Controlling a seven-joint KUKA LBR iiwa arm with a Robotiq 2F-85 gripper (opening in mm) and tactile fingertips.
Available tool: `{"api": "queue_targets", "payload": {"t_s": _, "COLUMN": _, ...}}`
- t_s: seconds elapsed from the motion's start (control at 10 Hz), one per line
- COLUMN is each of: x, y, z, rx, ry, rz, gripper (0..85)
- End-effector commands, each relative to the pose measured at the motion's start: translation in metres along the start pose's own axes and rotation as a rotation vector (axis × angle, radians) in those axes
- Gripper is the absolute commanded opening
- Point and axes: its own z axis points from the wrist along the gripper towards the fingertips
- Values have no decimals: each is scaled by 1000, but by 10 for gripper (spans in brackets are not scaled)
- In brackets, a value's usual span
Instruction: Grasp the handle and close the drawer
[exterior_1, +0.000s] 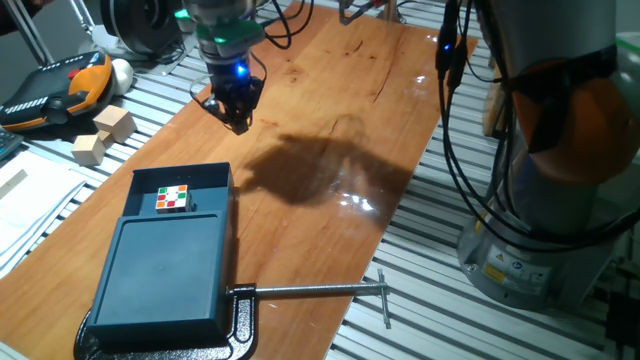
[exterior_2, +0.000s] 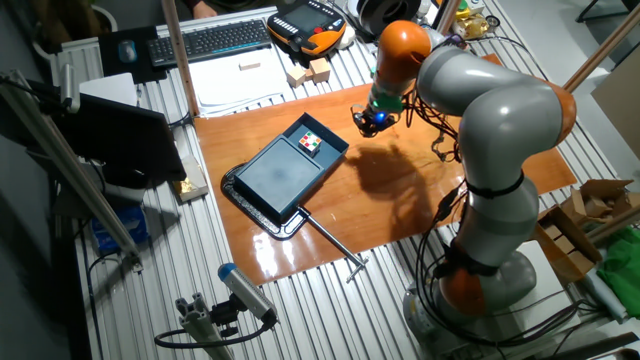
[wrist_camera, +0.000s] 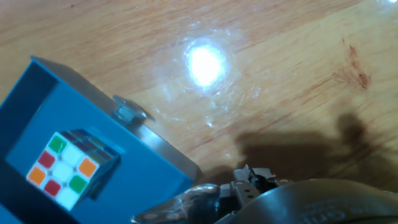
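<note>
Jaws not readable: dark on dark in both fixed views, and only blurred metal at the bottom edge of the hand view, so wide or narrow cannot be told. Holding nothing, by the look of it, and touching nothing.

Handle: small stub on the outer face of the drawer's narrow front wall, on the side away from the box. Free, ungrasped. Drawer pulled part-way out of the box, flat on the wooden board, front wall toward the gripper. Inside the drawer, one colour-puzzle cube, close to the box's mouth; nothing else seen in it. Probably low enough to pass under the box top, though not certain from these views.

Gripper hovering above the board beyond the drawer's front, pointing down, near the handle but clearly apart from it. Placed on the handle's side, presumably so that a descent, a grip and a push toward the box would finish the job. Approach step, by judgement; pushing not yet begun.

Box pinned at the end opposite the drawer by a black clamp, with its silver rod reaching sideways past the board's edge: likely there to stop the box sliding when the drawer is pushed in. Wooden blocks off the board, well apart, no part in this.
</note>
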Motion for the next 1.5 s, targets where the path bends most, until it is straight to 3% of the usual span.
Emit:
{"api": "queue_targets", "payload": {"t_s": 0.0, "x": 0, "y": 0, "z": 0, "rx": -3, "ry": -9, "rz": 15, "gripper": 20}}
{"api": "queue_targets", "payload": {"t_s": 0.1, "x": 0, "y": 0, "z": 0, "rx": -15, "ry": -11, "rz": 46, "gripper": 20}}
{"api": "queue_targets", "payload": {"t_s": 0.2, "x": 0, "y": 0, "z": 0, "rx": 0, "ry": -26, "rz": 81, "gripper": 20}}
{"api": "queue_targets", "payload": {"t_s": 0.6, "x": 0, "y": 0, "z": 0, "rx": 30, "ry": -34, "rz": 165, "gripper": 20}}
{"api": "queue_targets", "payload": {"t_s": 1.0, "x": -6, "y": 9, "z": 5, "rx": 8, "ry": -29, "rz": 240, "gripper": 20}}
{"api": "queue_targets", "payload": {"t_s": 1.2, "x": -11, "y": 15, "z": 7, "rx": 8, "ry": -47, "rz": 287, "gripper": 20}}
{"api": "queue_targets", "payload": {"t_s": 1.4, "x": -15, "y": 23, "z": 10, "rx": -20, "ry": -30, "rz": 404, "gripper": 20}}
